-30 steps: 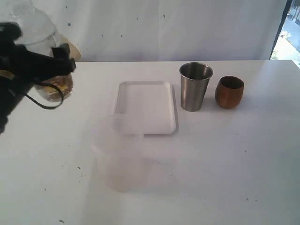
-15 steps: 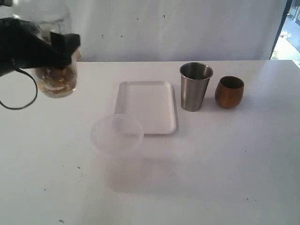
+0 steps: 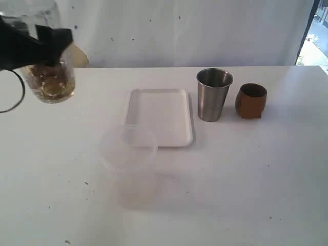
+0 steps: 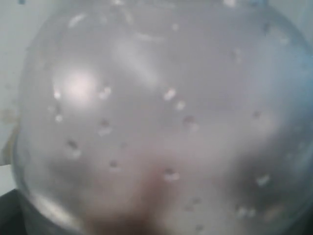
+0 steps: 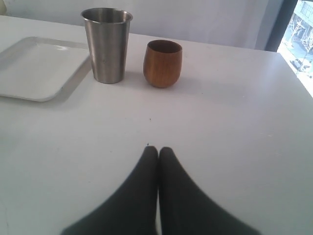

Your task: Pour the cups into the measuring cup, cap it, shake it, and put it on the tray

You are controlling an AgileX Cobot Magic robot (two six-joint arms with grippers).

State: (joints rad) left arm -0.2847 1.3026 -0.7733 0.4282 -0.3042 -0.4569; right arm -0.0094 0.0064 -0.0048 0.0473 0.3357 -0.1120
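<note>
- Left gripper point(image 3: 48, 46) clamps the measuring cup point(image 3: 50, 82), which hangs above the tabletop point(image 3: 246, 174) with amber liquid in its lower part.
- Dome cap point(image 4: 156, 112), beaded with droplets, fills my left wrist view.
- Right gripper point(image 5: 158, 152) is pressed together on nothing.
- Stainless-steel tumbler point(image 5: 107, 44) and brown cup point(image 5: 163, 63) stand upright ahead of it, near each other but apart.
- White tray point(image 5: 29, 68) lies between the tumbler and the left gripper.
- Frosted tub point(image 3: 128, 148) meets the tray's corner.

Frosted translucent tub point(image 3: 117, 154) on white table point(image 3: 246, 179), pale backdrop point(image 3: 179, 31) behind, window sliver point(image 3: 313, 36) at far right
</note>
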